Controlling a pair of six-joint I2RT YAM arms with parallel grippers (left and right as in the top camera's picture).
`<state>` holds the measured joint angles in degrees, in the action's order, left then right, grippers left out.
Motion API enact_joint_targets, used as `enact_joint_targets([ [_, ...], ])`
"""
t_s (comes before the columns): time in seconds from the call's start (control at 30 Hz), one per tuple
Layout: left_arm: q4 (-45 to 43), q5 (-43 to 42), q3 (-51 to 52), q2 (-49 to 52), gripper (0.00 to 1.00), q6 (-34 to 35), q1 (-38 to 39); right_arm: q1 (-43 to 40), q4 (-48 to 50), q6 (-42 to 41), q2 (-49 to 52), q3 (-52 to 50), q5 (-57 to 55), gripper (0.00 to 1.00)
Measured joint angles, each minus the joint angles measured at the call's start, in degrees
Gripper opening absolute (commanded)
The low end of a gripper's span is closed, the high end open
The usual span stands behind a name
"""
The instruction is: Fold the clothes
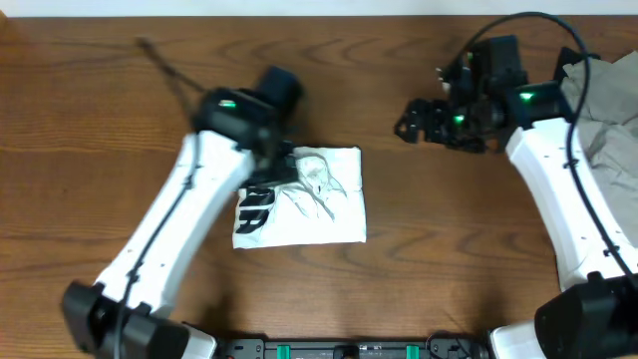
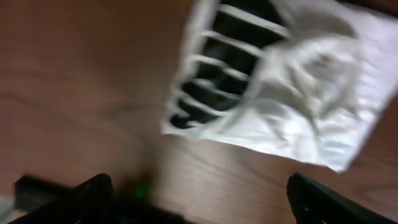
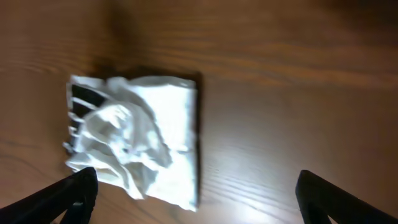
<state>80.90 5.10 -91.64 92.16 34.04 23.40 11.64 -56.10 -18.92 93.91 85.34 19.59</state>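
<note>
The clothes (image 1: 311, 199) are a white T-shirt folded into a small, wrinkled rectangle in the middle of the table, with black lettering showing at its left end. My left gripper (image 1: 277, 172) hovers over the shirt's upper left corner. In the left wrist view it (image 2: 199, 208) is open over bare wood, and the shirt (image 2: 292, 81) lies beyond its fingers, apart from them. My right gripper (image 1: 411, 122) is held up to the right of the shirt. In the right wrist view it (image 3: 199, 199) is open and empty, with the shirt (image 3: 143, 137) below and to the left.
A crumpled grey cloth (image 1: 610, 110) lies at the table's right edge behind the right arm. The wooden table (image 1: 110, 179) runs out to the left, and a black rail (image 1: 349, 349) lines its front edge.
</note>
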Motion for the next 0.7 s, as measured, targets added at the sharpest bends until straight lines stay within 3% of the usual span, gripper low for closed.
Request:
enact_joint_targets([
  [0.07, 1.4, 0.5, 0.0, -1.2, 0.98, -0.6, -2.7, 1.7, 2.8, -1.6, 0.6, 0.0, 0.2, 0.99],
  [0.27, 1.4, 2.7, 0.0, -1.5, 0.98, -1.7, -8.9, 6.7, 9.7, -4.2, 7.4, 0.0, 4.8, 0.89],
  [0.47, -0.4, 4.2, 0.0, -1.5, 0.98, 1.6, -22.4, 14.5, 11.2, -4.6, 18.5, 0.0, 6.6, 0.9],
  [0.6, -0.4, 2.0, 0.2, -1.5, 0.98, 3.2, -31.2, 19.9, 13.0, -5.7, 21.8, 0.0, 4.5, 0.86],
  [0.7, -1.8, -0.8, 2.3, -1.5, 0.98, 1.9, -33.6, 23.3, 14.9, -7.3, 21.9, 0.2, 2.6, 0.82],
])
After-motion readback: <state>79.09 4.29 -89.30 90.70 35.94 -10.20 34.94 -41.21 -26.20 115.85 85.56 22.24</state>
